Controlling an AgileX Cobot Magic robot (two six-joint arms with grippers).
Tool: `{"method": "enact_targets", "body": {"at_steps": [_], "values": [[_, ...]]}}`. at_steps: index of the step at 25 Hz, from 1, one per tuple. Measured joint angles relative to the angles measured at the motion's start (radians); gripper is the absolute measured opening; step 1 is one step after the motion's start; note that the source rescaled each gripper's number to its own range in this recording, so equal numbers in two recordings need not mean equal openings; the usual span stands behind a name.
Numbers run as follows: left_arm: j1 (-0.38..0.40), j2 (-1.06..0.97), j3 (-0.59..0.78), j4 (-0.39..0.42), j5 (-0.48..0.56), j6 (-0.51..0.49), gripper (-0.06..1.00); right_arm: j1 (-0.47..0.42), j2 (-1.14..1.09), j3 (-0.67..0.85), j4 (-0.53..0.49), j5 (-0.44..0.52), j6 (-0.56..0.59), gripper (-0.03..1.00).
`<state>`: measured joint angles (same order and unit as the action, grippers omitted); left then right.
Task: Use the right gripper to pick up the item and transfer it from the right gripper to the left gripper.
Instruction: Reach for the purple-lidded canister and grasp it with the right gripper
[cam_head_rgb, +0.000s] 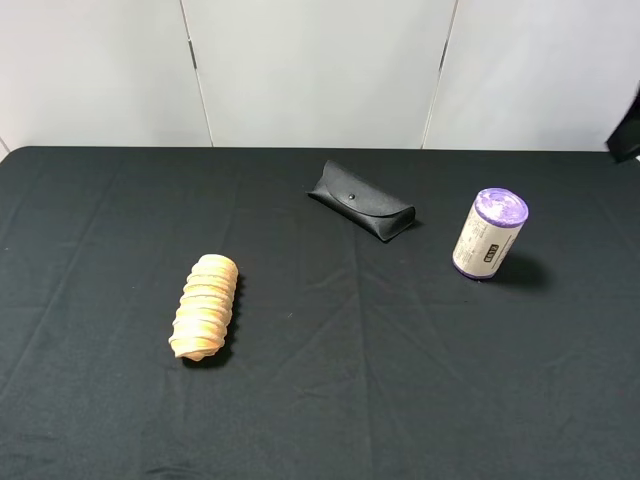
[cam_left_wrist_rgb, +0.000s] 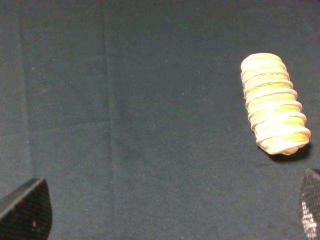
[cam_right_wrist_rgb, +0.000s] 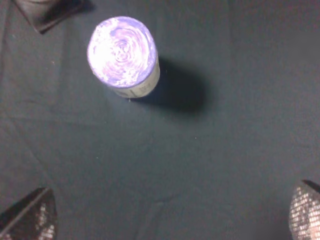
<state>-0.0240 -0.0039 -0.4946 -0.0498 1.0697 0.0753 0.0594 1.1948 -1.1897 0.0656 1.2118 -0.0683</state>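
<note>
The item (cam_head_rgb: 489, 234), a small roll with a cream printed label and a purple top, stands upright on the black cloth at the right. From above, the right wrist view shows its purple end (cam_right_wrist_rgb: 122, 51). My right gripper (cam_right_wrist_rgb: 172, 212) hangs open above the cloth, apart from the item, with only its two fingertips (cam_right_wrist_rgb: 30, 217) showing. My left gripper (cam_left_wrist_rgb: 167, 212) is also open over bare cloth, with nothing between its fingers. Neither claw shows in the exterior high view, apart from a dark shape at the right edge (cam_head_rgb: 626, 128).
A tan ridged spiral piece (cam_head_rgb: 205, 305) lies left of centre, also seen in the left wrist view (cam_left_wrist_rgb: 274, 102). A black glasses case (cam_head_rgb: 361, 199) lies at the back middle; its corner (cam_right_wrist_rgb: 47, 12) shows in the right wrist view. The black cloth (cam_head_rgb: 400, 380) covers the whole table.
</note>
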Motion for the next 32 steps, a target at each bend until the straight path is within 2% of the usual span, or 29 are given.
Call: {"method": "enact_targets", "body": {"at_steps": [8,16,27,32], "values": [[0.0,0.0,0.0,0.0,0.0,0.0,0.97,0.003,0.141,-0.009,0.058,0.001,-0.001,1.0],[0.0,0.0,0.0,0.0,0.0,0.0,0.97,0.108,0.263,-0.01,0.015,-0.012,-0.001,1.0],[0.0,0.0,0.0,0.0,0.001,0.0,0.97,0.119,0.39,-0.015,0.068,-0.147,-0.001,1.0],[0.0,0.0,0.0,0.0,0.001,0.0,0.97,0.119,0.449,-0.058,0.073,-0.164,-0.015,1.0]]}}
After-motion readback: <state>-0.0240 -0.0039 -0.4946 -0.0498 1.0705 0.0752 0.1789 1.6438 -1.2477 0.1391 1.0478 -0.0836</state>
